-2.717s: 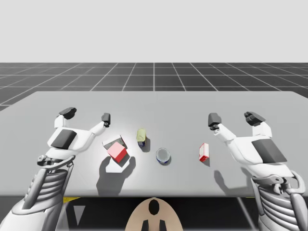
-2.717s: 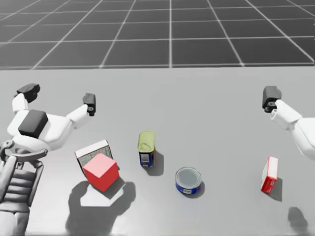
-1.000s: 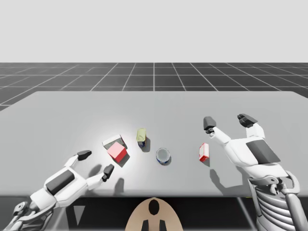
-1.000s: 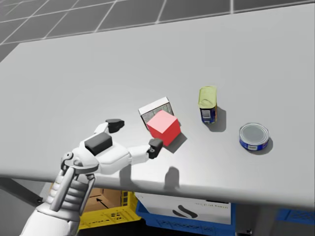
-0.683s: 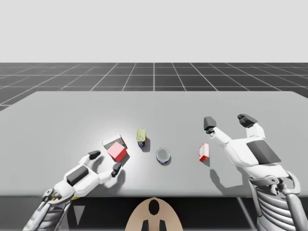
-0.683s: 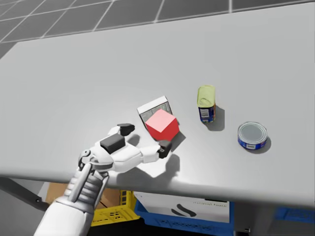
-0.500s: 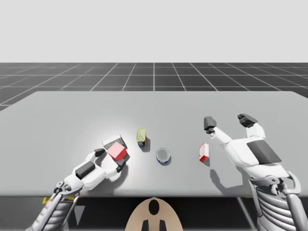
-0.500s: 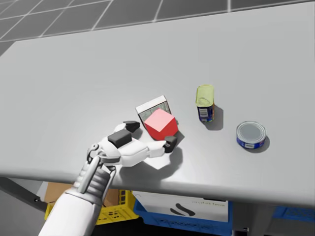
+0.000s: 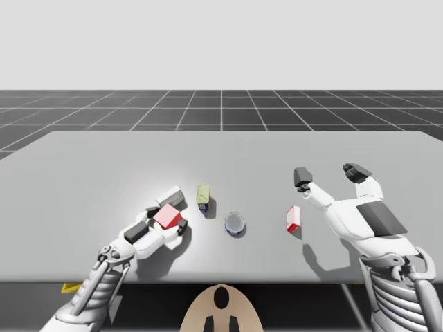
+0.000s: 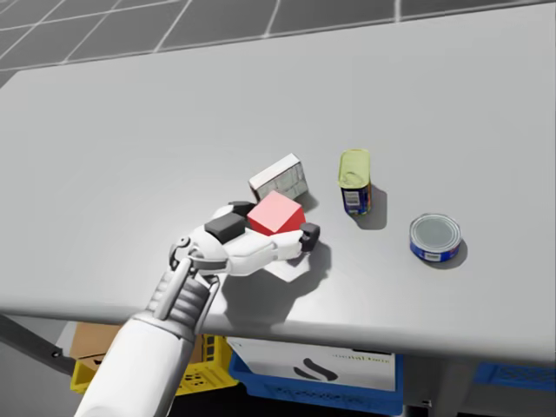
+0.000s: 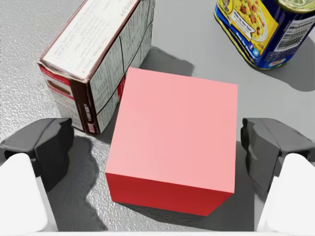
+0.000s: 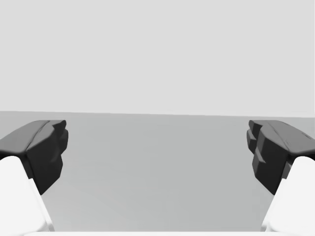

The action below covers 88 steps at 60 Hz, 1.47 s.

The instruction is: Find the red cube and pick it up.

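Left end effector: my left end effector [image 10: 273,222] is down low on the surface and wide open, one dark finger [image 11: 42,147] on each side of the cube. There's a sliver of gap on either flank, so no grip.
Red cube: one plain red cube [image 11: 172,142], sitting flat on the surface squarely between those fingers, near the front edge on my left side.
Boxes: two, count them. The white and grey cardboard box [image 11: 93,44] lies on its side just beyond the cube, its near corner tight against the cube's far left edge; whether they touch, I cannot tell. The small red and white box [image 9: 293,218] stands upright well over to the right.
Cans: two. The tall blue tin with the yellow top [image 10: 354,181] stands upright just beyond and to the right of the cube. The squat round blue can with the silver lid [image 10: 434,236] sits further right, apart from it.
Right end effector: my right end effector [image 9: 329,174] hangs above the surface, fingers spread wide, nothing between them, the red and white box near its inner finger.
Surface: one flat grey surface [image 9: 104,159] carrying all five things.
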Tool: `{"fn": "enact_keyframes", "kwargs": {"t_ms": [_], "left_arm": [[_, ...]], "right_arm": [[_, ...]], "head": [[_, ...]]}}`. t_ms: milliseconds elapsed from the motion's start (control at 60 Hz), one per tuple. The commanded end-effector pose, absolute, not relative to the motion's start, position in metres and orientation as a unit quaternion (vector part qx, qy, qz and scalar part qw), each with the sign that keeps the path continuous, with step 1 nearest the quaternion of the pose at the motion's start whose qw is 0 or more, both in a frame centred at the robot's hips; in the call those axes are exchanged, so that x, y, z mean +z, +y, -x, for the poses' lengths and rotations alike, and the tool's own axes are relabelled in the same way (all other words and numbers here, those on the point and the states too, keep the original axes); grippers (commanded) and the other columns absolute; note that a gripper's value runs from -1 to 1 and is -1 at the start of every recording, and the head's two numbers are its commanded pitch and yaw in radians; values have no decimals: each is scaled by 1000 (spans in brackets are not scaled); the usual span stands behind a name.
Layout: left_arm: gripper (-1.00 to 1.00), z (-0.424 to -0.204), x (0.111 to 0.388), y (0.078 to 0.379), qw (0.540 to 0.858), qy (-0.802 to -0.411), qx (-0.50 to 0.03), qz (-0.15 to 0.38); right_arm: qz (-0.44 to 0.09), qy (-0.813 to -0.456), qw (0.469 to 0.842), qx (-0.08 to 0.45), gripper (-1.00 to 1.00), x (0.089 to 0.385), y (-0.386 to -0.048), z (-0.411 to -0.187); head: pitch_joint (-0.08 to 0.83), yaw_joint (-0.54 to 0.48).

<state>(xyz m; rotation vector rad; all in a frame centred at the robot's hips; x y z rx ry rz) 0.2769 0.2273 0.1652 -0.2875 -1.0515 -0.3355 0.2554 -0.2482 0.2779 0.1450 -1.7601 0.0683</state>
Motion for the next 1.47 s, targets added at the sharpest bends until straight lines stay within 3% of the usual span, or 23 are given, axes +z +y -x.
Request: {"fn": "enact_keyframes", "kwargs": {"t_ms": [17, 300, 617, 800, 1083, 1467], "left_arm": [[953, -274, 161, 222, 840, -498, -167, 139], [1000, -269, 158, 221, 843, -492, -172, 130], [1000, -264, 159, 220, 845, -489, -178, 126], [1000, -259, 169, 220, 841, -497, -181, 118], [1000, -248, 234, 226, 806, -553, -186, 103], [1000, -235, 356, 233, 704, -686, -172, 61]], "right_arm": [[-64, -770, 634, 30, -1000, 278, -248, -255], [-63, -771, 633, 29, -1000, 278, -248, -255], [-61, -771, 633, 28, -1000, 278, -249, -255], [-62, -773, 631, 26, -1000, 279, -252, -256], [-68, -773, 630, 24, -1000, 280, -254, -256], [-87, -782, 615, 55, -1000, 279, -265, -253]], "head": [[708, 289], [665, 297], [383, 306], [316, 317], [298, 319], [278, 310]]}}
